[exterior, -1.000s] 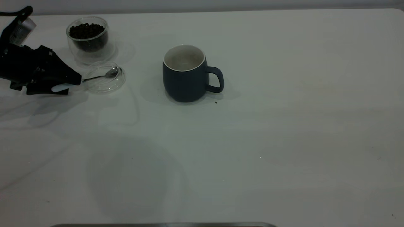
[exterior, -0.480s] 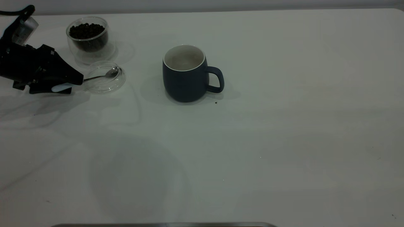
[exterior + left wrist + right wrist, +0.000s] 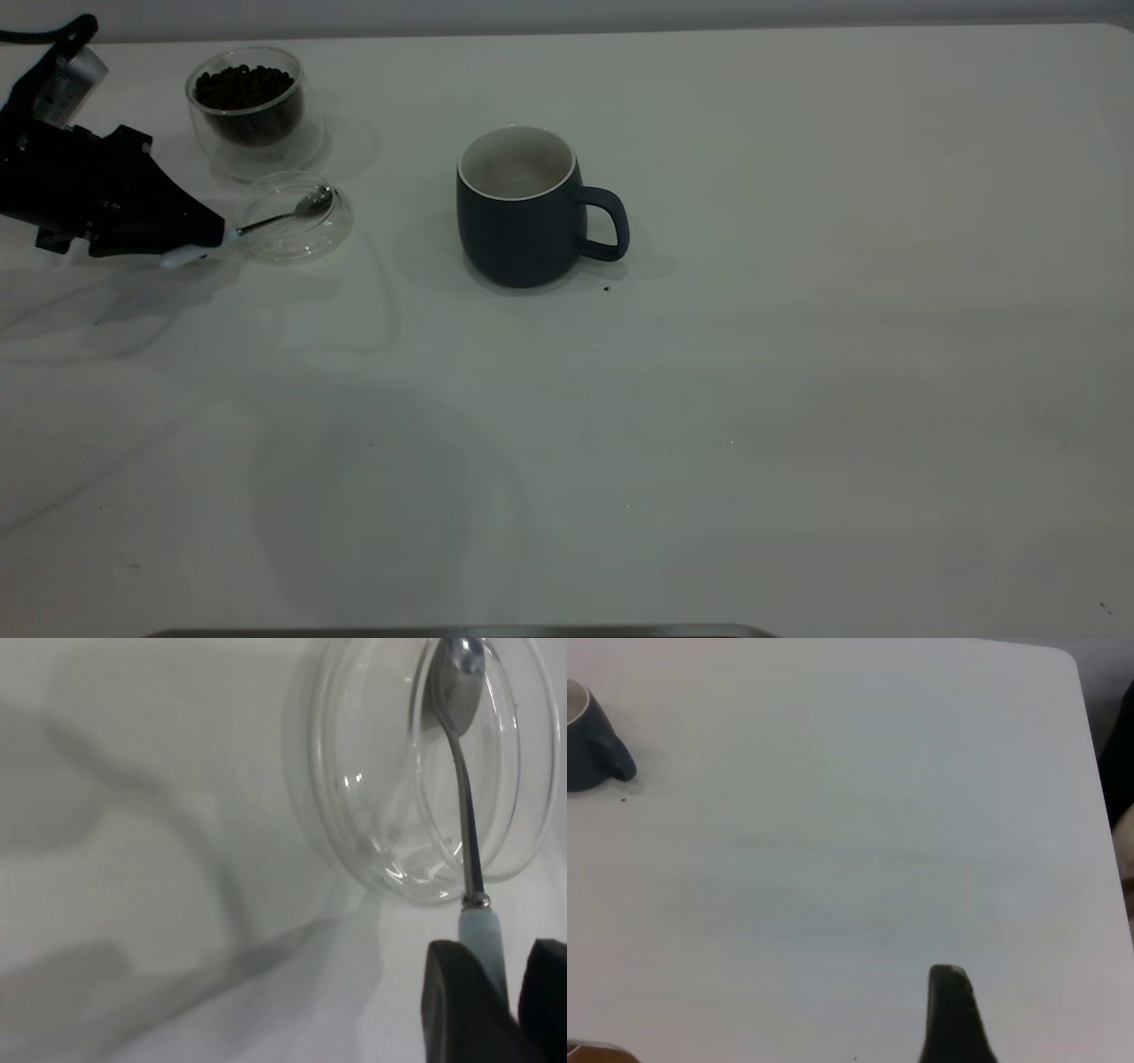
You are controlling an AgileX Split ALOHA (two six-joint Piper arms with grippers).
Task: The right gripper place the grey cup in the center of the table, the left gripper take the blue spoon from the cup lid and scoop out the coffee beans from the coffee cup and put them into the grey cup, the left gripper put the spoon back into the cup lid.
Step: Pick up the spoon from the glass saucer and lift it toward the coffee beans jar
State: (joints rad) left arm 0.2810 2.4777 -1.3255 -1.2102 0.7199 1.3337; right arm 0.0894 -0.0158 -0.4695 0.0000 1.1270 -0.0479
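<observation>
The left gripper (image 3: 213,241) is sitting low at the bench's (image 3: 709,399) left edge, fingers (image 3: 461,1005) pinching the spoon (image 3: 266,223) by its handle. Its bowl is lying in the lid (image 3: 297,232), beside the coffee cup (image 3: 248,106). The mug (image 3: 523,208) is standing mid-bench. Can't tell on the right gripper (image 3: 952,1014).

The exterior camera looks steeply down across my table (image 3: 709,425), taking in its far edge and far right corner. My left wrist camera sits very close above the table, aimed along my left gripper (image 3: 500,992) at the lid (image 3: 354,815) and spoon (image 3: 469,842); the exterior view shares these near the table's far left corner. My right wrist camera hangs higher, sharing with it the cup (image 3: 589,744) and the far right corner.
</observation>
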